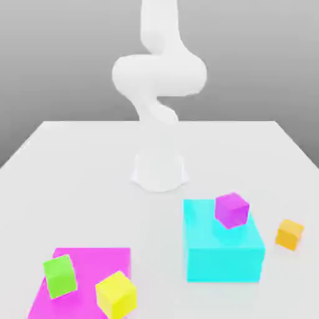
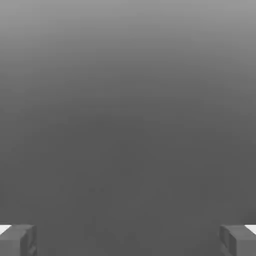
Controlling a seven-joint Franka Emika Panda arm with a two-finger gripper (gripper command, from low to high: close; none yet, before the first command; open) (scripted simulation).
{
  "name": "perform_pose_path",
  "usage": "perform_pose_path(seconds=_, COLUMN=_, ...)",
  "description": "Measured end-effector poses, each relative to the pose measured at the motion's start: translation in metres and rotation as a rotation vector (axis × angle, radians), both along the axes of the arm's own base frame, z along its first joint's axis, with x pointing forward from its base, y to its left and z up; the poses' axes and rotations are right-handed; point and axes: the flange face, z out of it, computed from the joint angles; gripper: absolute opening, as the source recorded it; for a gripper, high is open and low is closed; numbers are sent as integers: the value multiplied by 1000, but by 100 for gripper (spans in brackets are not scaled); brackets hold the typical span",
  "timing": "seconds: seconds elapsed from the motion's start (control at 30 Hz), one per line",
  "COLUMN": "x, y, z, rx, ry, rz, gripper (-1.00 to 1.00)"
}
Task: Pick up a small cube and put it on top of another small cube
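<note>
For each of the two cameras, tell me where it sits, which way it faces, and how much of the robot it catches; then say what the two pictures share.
Exterior view: off the arm and raised, looking down across the white table toward the arm and its base, with the blocks nearest the camera: purple cube on the cyan block, orange cube, green cube and yellow cube on the magenta slab.
Hand view: on the hand, facing plain grey past the open claw, fingertips at the corners.
Shared: only the robot itself; no block appears in both.

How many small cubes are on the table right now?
4. A small purple cube sits atop the large cyan block; a small orange cube on the table at its exterior-view right; a small green cube and small yellow cube on the flat magenta slab.
</note>
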Motion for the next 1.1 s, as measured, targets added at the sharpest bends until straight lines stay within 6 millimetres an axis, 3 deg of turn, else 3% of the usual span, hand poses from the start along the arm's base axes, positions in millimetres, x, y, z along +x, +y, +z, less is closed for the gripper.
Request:
perform_pose_path(seconds=0.13, x=38, y=59, z=-80, rx=-61, ry=122, rz=116, gripper=0)
perform_pose_path(seconds=0.3, x=52, y=131, z=-184, rx=-135, ry=264, rz=271, gripper=0)
perform_pose_path(seconds=0.47, x=31, y=196, z=-290, rx=-203, ry=402, rz=438, gripper=0)
perform_pose_path(seconds=0.63, x=-26, y=255, z=-389, rx=-271, ry=536, rz=632, gripper=0)
perform_pose_path(seconds=0.77, x=-82, y=277, z=-460, rx=-310, ry=646, rz=762, gripper=0)
perform_pose_path(seconds=0.97, x=-95, y=281, z=-531, rx=-313, ry=673, rz=789, gripper=0)
perform_pose_path(seconds=1.0, x=-95, y=281, z=-538, rx=-314, ry=673, rz=789, gripper=-100)
perform_pose_path(seconds=1.1, x=-95, y=281, z=-538, rx=-314, ry=673, rz=789, gripper=-100)
